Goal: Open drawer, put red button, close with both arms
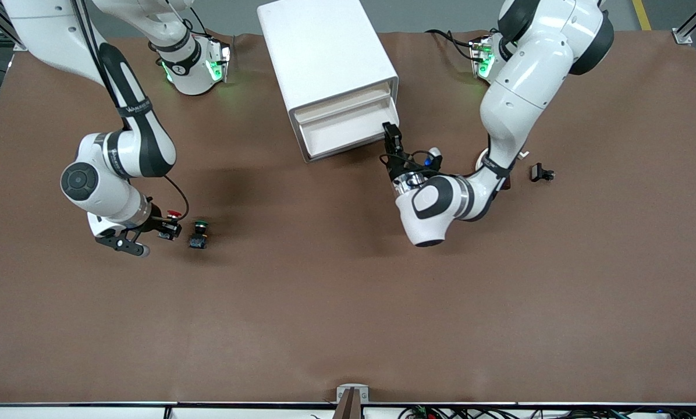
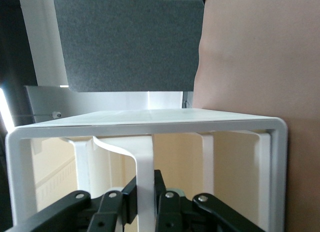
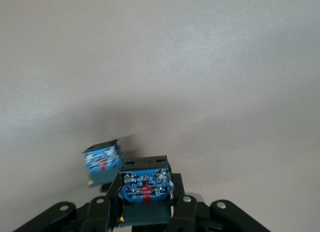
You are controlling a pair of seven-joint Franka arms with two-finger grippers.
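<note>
Right gripper clenched on red button; left gripper clamped on drawer handle.

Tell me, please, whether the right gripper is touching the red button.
Touching. The right wrist view shows the right gripper with a finger on each side of the red button, pressed against its blue body with no gap.

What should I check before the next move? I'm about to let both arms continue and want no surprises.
1. Right gripper shut on the red button: ok.
2. Green button apart from the held one, on the table: ok.
3. Left gripper shut on the drawer front's handle: ok.
4. Drawer open enough to take the button: not ok, only slightly out.
5. Drawer inside free: cannot tell.
</note>
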